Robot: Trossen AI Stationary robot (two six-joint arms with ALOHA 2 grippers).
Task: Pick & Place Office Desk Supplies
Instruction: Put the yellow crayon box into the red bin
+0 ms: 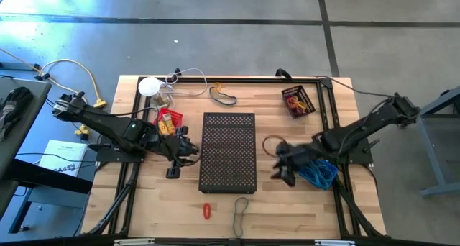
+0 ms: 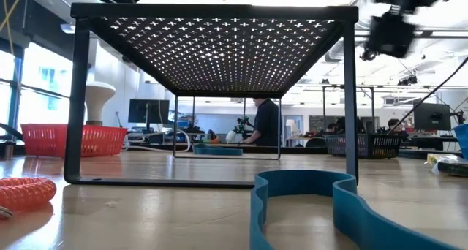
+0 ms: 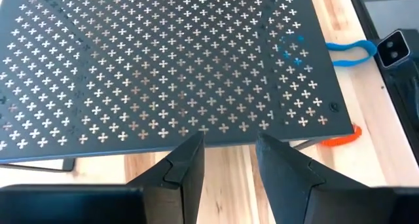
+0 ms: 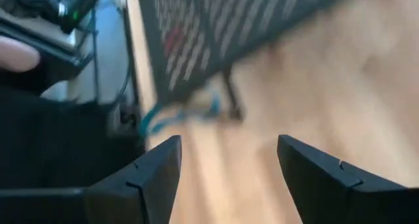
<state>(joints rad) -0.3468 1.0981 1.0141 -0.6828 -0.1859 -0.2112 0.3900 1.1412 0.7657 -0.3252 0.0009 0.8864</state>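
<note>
At the middle of the wooden table (image 1: 144, 210), a black perforated metal shelf (image 1: 228, 151), standing on thin legs
Just left of the shelf, the left gripper (image 3: 228, 160), fingers part open with bare wood between them, holding nothing, pointed at the shelf's edge
Just right of the shelf, the right gripper (image 4: 228, 168), fingers spread wide, nothing between them, hanging above the wood; blurred in its own wrist view
Beside the right gripper, a bundle of blue bands (image 1: 318, 172), and the gripper's own thin cable looping out between gripper and shelf
Near the front edge, a small red loop (image 1: 207, 211) and a long blue-teal band (image 1: 241, 209), apart from each other
At the back edge, another blue-teal band (image 1: 223, 96); toward the back right corner, a small dark tray (image 1: 297, 101) with red and yellow loops inside
Left of the shelf, beside the left arm, a red basket (image 1: 169, 121) with yellow pieces
At the back left, a white round disc (image 1: 149, 86) with cords
</note>
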